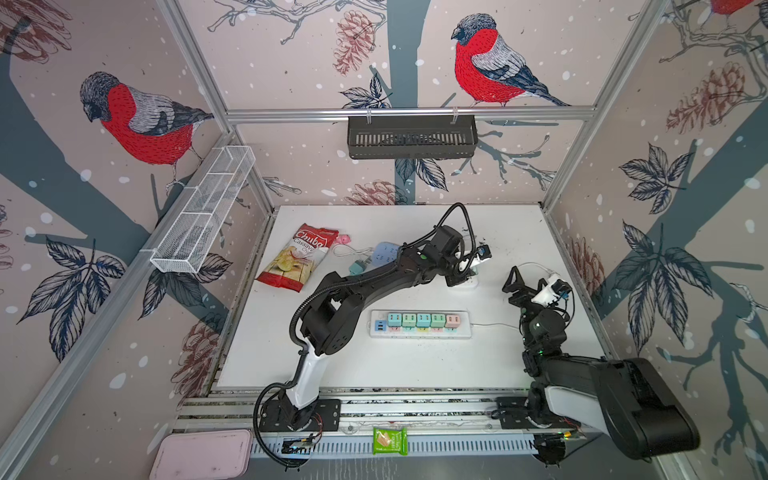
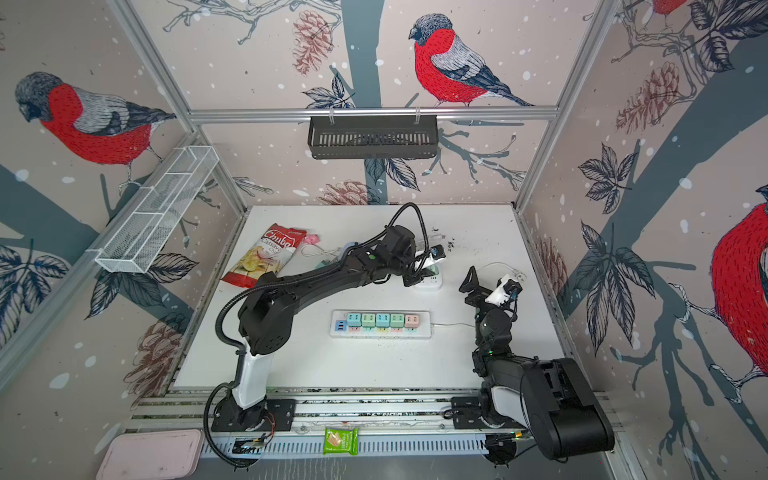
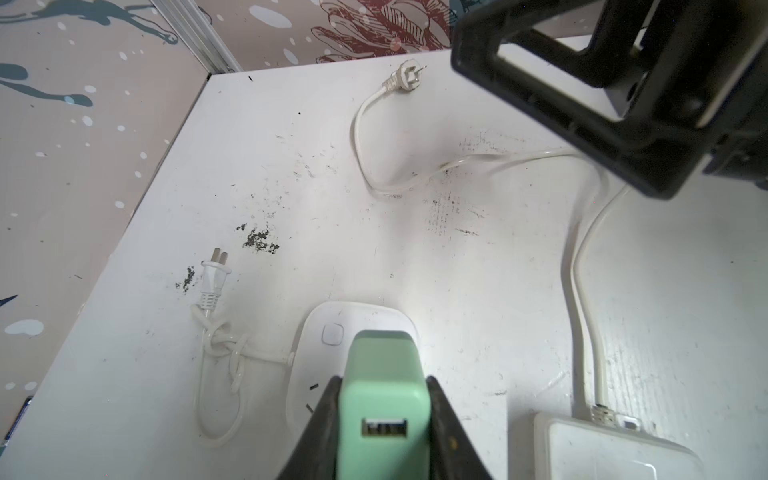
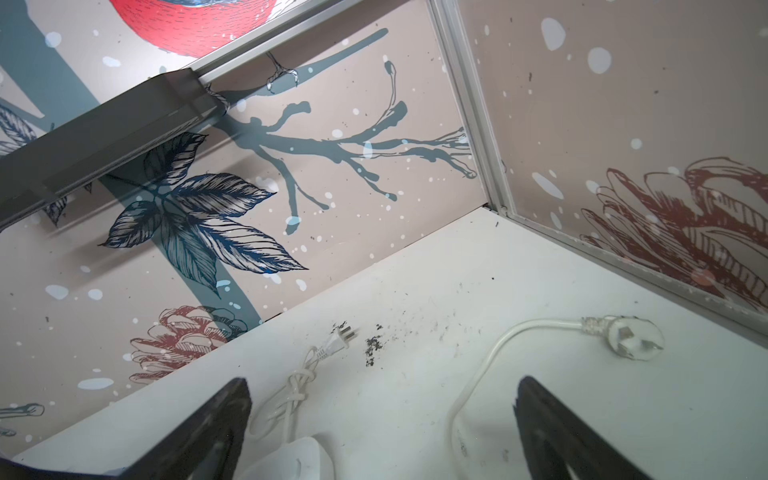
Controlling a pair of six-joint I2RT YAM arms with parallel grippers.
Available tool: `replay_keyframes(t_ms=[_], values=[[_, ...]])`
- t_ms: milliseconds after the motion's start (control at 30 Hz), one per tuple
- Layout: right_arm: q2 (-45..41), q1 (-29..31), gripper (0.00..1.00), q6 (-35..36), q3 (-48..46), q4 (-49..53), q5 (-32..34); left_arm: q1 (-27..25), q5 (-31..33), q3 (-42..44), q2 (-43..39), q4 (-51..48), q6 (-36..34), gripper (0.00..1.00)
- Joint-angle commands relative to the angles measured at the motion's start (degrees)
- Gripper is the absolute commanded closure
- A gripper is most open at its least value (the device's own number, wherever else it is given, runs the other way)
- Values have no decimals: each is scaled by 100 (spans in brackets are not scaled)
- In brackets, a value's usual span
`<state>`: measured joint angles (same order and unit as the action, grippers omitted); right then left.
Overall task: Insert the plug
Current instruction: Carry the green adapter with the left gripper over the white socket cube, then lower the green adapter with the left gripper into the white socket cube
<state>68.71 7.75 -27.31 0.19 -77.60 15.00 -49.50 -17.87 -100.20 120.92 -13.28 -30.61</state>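
My left gripper (image 3: pixel 384 415) is shut on the mint-green plug (image 3: pixel 382 390), a small USB charger block with its port facing the wrist camera. The plug stands over the small rounded white socket (image 3: pixel 305 353), which has a square button; its prongs are hidden. In both top views the left gripper (image 1: pixel 469 272) hangs over that socket (image 1: pixel 469 286) at mid-right of the table, and a bit of the green plug (image 2: pixel 430 272) shows. My right gripper (image 1: pixel 521 282) is open and holds nothing, off to the right of the socket; its fingers (image 4: pixel 220 415) straddle bare table.
The socket's knotted cord ends in a two-pin plug (image 3: pixel 215 274). A three-pin plug (image 4: pixel 636 338) on a white cable lies by the right wall. A long power strip (image 1: pixel 465 332) holds several pastel chargers. A chips bag (image 1: pixel 297 257) and a blue socket (image 1: pixel 384 251) lie back left.
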Motion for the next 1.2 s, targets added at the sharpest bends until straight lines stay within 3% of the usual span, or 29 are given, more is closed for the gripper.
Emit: replay_keyframes(t_ms=[0, 267, 1167], values=[[37, -118, 0, -386, -8, -27, -310, 13, -75, -699, 417, -1124, -354, 100], [68, -230, 0, -504, -16, -35, -407, 24, -24, -2606, 1526, -2457, -560, 100], [134, -267, 0, -513, 30, -44, -485, 13, 307, -3234, 2269, -2622, -939, 100]])
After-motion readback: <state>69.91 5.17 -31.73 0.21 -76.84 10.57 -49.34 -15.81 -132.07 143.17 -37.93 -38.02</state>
